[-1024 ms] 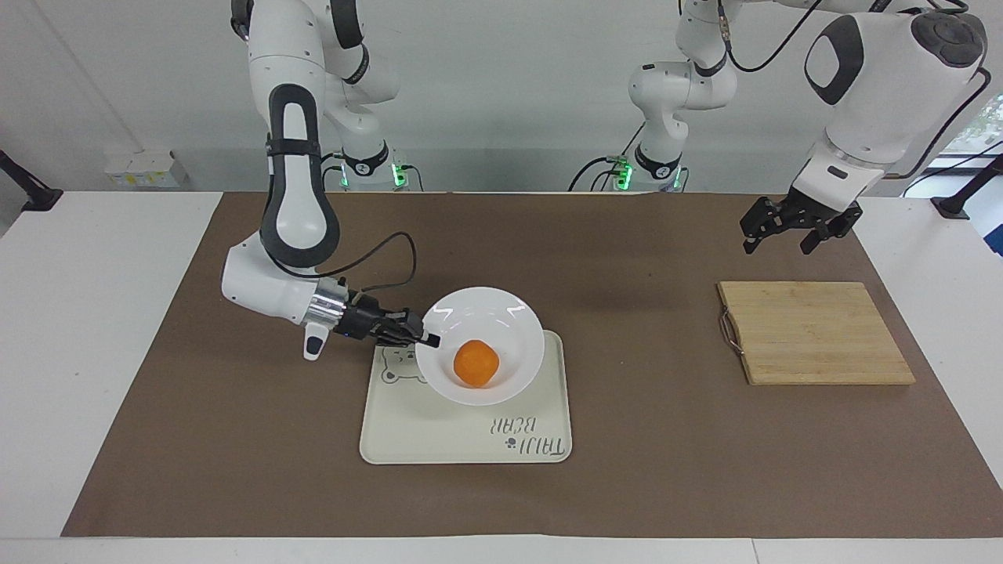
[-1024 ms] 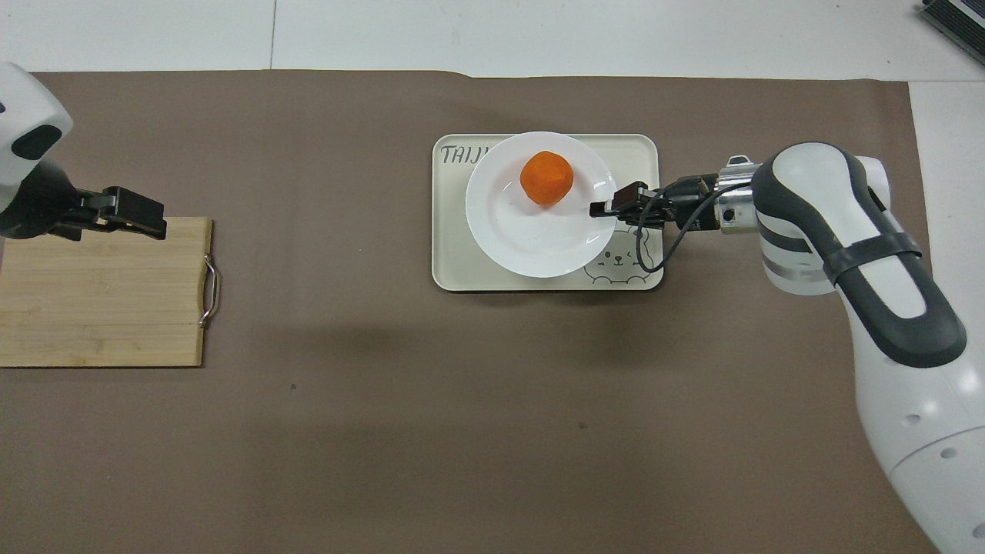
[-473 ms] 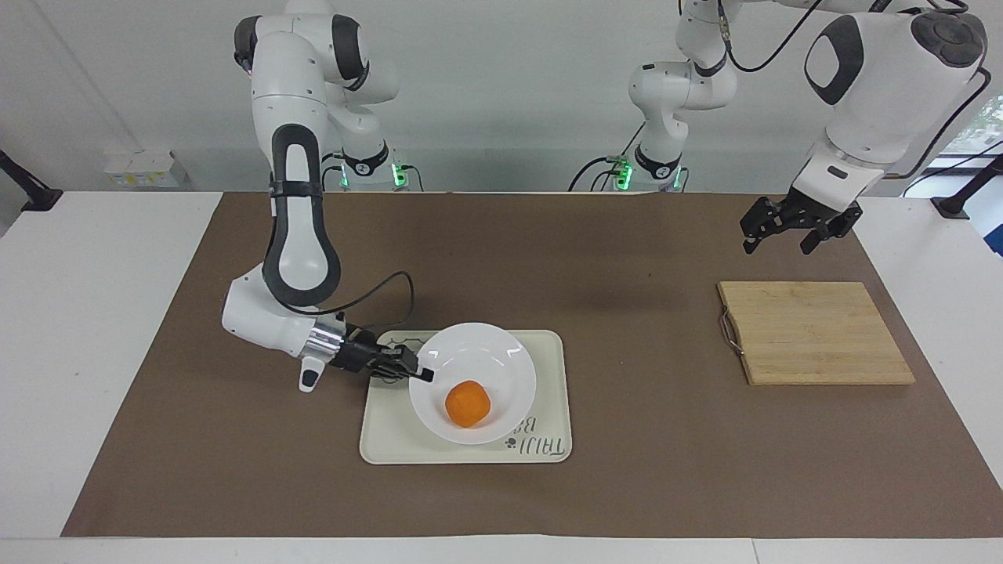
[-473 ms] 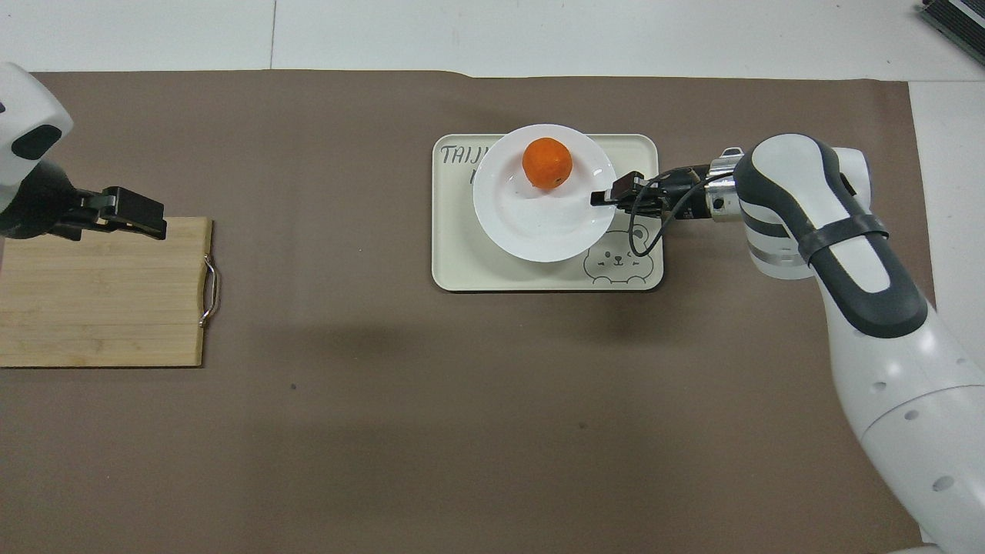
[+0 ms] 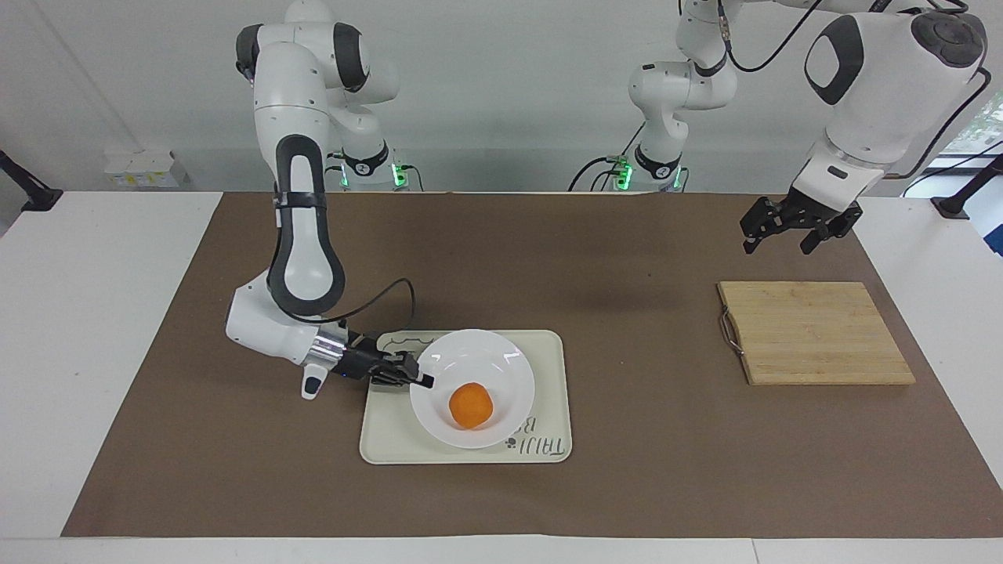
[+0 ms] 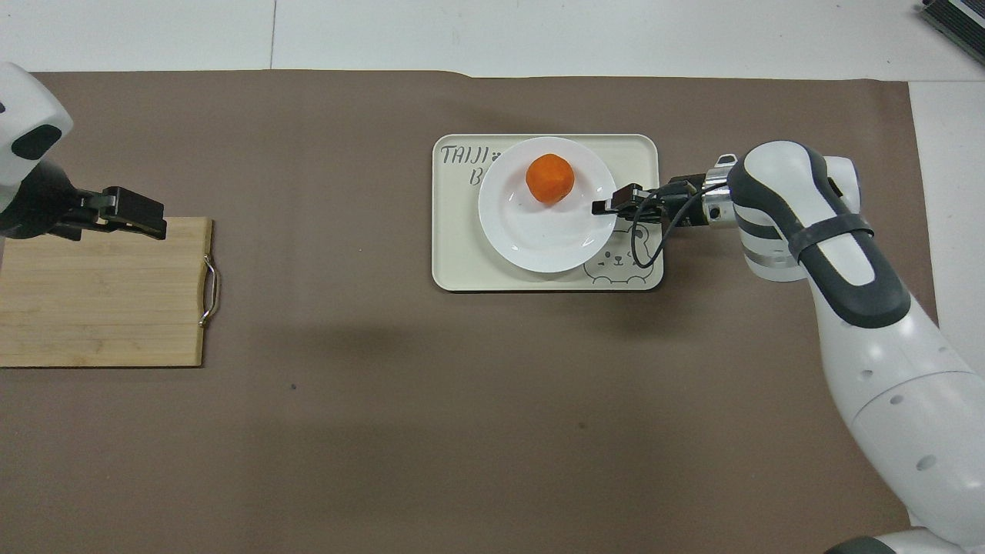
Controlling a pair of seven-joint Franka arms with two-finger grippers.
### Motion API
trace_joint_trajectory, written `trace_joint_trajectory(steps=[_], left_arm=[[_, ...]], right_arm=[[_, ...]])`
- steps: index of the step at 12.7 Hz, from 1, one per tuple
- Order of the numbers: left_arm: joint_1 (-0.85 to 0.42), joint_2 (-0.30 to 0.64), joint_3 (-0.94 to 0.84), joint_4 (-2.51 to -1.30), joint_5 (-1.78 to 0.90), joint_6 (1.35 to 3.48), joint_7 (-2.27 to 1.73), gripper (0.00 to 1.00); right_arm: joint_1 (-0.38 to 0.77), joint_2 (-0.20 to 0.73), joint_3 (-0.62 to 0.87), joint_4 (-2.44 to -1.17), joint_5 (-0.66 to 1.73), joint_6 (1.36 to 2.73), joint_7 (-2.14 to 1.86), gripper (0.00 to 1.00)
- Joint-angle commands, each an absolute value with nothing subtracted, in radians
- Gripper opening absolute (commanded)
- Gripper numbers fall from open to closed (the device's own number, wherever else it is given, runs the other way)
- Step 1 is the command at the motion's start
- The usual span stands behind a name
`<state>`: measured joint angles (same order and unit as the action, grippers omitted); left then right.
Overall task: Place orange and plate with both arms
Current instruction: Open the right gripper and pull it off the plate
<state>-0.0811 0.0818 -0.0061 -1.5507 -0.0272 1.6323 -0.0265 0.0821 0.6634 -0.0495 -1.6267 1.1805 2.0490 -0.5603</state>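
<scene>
Lowered since a second ago, the round glossy white plate (image 5: 472, 388) carrying the small orange fruit (image 5: 471, 406) now sits on the cream bear-print tray (image 5: 548, 392), the right gripper (image 5: 421, 381) clenched on its nine-o'clock rim, placement near done; left gripper (image 5: 791, 227) waits splayed above the bamboo board (image 5: 815, 333).

Robotics lab. Two white arms (image 5: 298, 235) bolted at the counter (image 5: 94, 313) edge, green status lights at their bases, cables trailing. Plain white wall, brown paper mat (image 5: 627, 258) over the counter. Props only: cream bear-print tray (image 5: 470, 450), bamboo cutting board (image 5: 815, 333).
</scene>
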Motion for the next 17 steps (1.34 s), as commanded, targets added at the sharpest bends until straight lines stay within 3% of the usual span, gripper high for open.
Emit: trace_joint_trajectory(steps=[1,2,3,4,5,9,15,17], left_arm=[[-0.075,0.069,-0.011,-1.555,-0.014,1.62,-0.021,1.0],[-0.075,0.069,-0.011,-1.555,-0.014,1.62,-0.021,1.0],[-0.075,0.069,-0.011,-1.555,-0.014,1.62,-0.021,1.0],[-0.075,0.069,-0.011,-1.555,-0.014,1.62,-0.021,1.0],[-0.075,0.068,-0.011,-1.555,-0.014,1.62,-0.021,1.0],[-0.075,0.068,-0.011,-1.555,-0.014,1.62,-0.021,1.0],[-0.075,0.069,-0.011,-1.555,-0.014,1.62,-0.021,1.0],[-0.075,0.067,-0.011,-1.554,-0.014,1.62,-0.021,1.0]], right_arm=[[0.066,0.672,-0.038,-1.608,1.184,2.039,-0.566,0.0],[0.067,0.67,-0.04,-1.609,1.183,2.04,-0.551,0.0],[0.074,0.666,-0.04,-1.609,1.166,2.048,-0.526,0.37],[0.08,0.658,-0.041,-1.609,1.164,2.049,-0.5,0.84],[0.084,0.654,-0.043,-1.608,1.163,2.049,-0.471,1.0],[0.087,0.615,-0.046,-1.603,1.129,2.048,-0.401,1.0],[0.074,0.506,-0.055,-1.598,0.835,2.048,-0.224,1.0],[0.075,0.456,-0.067,-1.598,0.638,2.048,-0.146,1.0]])
